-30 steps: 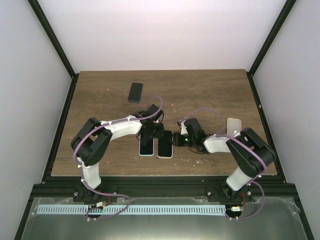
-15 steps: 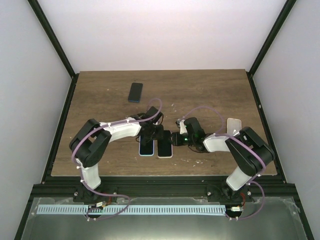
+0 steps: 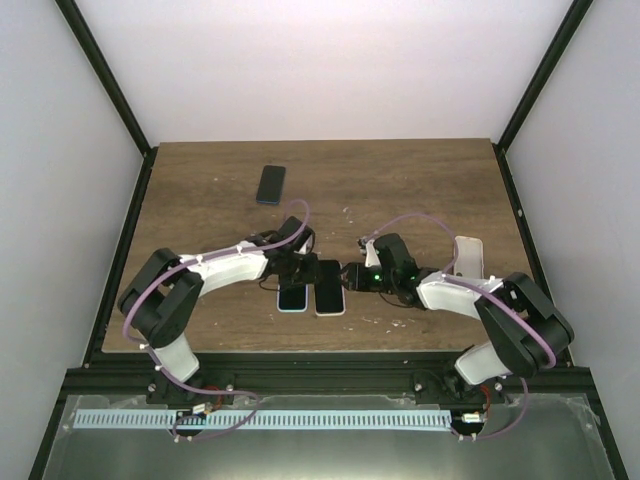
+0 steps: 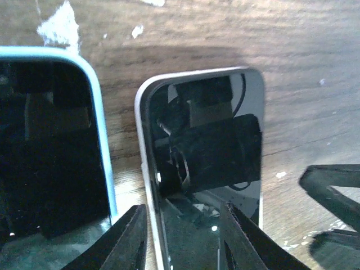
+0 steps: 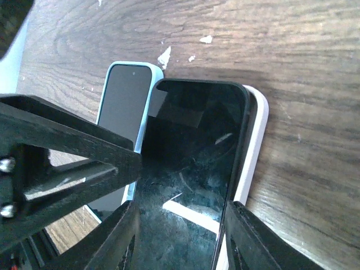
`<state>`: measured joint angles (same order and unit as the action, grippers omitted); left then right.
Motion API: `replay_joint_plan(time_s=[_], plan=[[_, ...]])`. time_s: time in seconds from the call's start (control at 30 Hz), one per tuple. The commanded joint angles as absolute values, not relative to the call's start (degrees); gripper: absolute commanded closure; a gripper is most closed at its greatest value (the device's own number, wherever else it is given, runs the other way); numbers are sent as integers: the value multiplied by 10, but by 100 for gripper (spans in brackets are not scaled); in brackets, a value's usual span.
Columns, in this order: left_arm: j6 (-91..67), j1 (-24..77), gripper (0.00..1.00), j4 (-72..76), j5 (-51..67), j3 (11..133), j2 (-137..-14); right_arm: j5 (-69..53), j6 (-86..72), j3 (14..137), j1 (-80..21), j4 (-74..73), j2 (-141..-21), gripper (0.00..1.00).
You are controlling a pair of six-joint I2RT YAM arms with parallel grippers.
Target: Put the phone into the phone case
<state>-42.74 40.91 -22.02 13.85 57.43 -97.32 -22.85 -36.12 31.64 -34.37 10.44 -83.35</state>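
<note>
A black phone (image 3: 329,288) lies at the table's front centre on a white case (image 3: 329,313). In the right wrist view the phone (image 5: 191,140) sits skewed on the case (image 5: 254,140), whose right rim shows beside it. My right gripper (image 5: 180,236) (image 3: 346,277) is part open above the phone. My left gripper (image 4: 185,242) (image 3: 299,268) is open: its left finger is beside the case rim (image 4: 142,146) and its right finger is over the phone's screen (image 4: 214,135).
A phone in a light blue case (image 3: 291,298) lies touching-close on the left (image 4: 45,146) (image 5: 124,95). A spare dark phone (image 3: 271,184) lies at the back, slightly left of centre. Another white case (image 3: 468,254) lies at the right, beside my right arm.
Both arms have swung their elbows outward and lower. Both grippers stay at the phone and the white case; the left one has shifted slightly left.
</note>
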Motion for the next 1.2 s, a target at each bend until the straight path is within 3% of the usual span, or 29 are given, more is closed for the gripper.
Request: replay_joint_plan(time_s=[0.0, 0.27, 0.5, 0.67, 0.9, 1.17], plan=[[-428, 408, 63, -193, 164, 562, -992, -237, -397, 306, -347, 89, -837, 58], [-436, 410, 73, -149, 189, 548, -1022, -273, -407, 302, -350, 168, -916, 64], [-435, 423, 90, -156, 204, 556, -1048, -279, -395, 320, -350, 190, -943, 68], [-429, 415, 88, -207, 174, 548, -1039, -315, -441, 289, -348, 248, -913, 63], [-461, 397, 77, -146, 227, 473, -996, -366, -534, 266, -348, 356, -902, 62], [-461, 397, 78, -129, 240, 455, -999, -381, -574, 251, -348, 417, -895, 62]])
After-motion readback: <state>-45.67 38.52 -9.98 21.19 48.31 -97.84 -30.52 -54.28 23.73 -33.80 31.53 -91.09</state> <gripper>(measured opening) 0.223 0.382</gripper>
